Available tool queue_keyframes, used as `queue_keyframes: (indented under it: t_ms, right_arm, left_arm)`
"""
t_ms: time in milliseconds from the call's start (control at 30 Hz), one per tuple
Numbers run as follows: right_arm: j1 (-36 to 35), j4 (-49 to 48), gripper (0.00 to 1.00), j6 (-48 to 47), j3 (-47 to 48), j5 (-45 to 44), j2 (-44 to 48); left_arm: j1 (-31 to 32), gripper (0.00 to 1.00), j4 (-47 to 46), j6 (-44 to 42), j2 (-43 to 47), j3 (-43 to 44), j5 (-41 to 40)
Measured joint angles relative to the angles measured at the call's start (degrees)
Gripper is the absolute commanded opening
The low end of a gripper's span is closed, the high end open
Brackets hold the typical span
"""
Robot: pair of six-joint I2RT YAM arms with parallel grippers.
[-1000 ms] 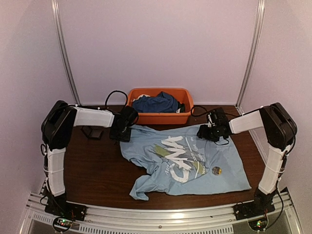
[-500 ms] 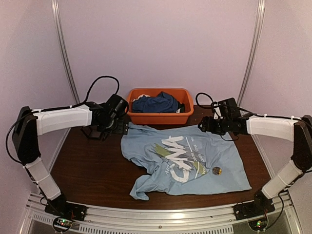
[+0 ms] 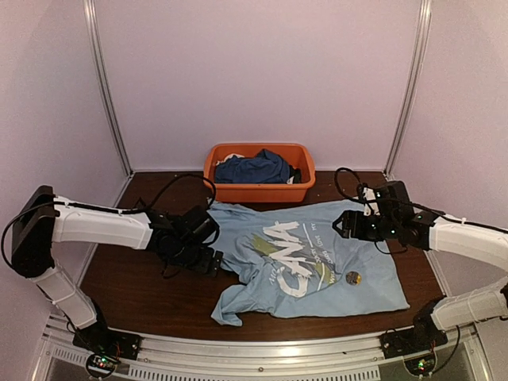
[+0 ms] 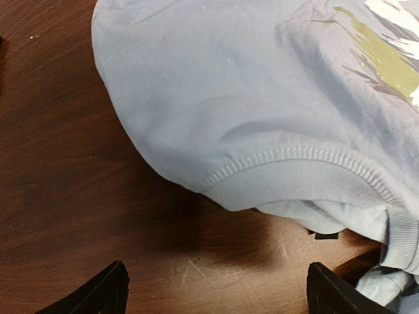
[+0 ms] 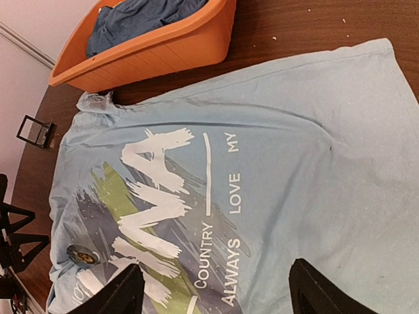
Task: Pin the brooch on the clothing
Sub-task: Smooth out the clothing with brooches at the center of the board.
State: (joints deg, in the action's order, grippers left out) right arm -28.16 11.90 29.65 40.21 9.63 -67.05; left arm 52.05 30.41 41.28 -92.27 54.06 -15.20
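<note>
On T-shirt (image 3: 377, 266), beside print (image 3: 290, 254): brooch (image 3: 353, 278). At T-shirt's ribbed edge: left gripper (image 4: 216, 297), released. Above T-shirt: right gripper (image 5: 216, 294), released.

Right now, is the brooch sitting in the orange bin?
No, the brooch lies on the light blue T-shirt, beside its chest print.

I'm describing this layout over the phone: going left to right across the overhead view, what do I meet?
The left gripper → white chest print → brooch. The right gripper is left out: it overlaps the brooch sideways.
</note>
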Motion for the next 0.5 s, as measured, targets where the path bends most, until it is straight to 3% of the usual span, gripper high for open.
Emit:
queue_keyframes:
  t_ms: [500]
  right_arm:
    - [0.59,-2.36,0.79,8.85,-10.64,-1.77,1.33]
  left_arm:
    - [0.0,0.96,-11.37,8.35,-1.22,-4.31,9.31]
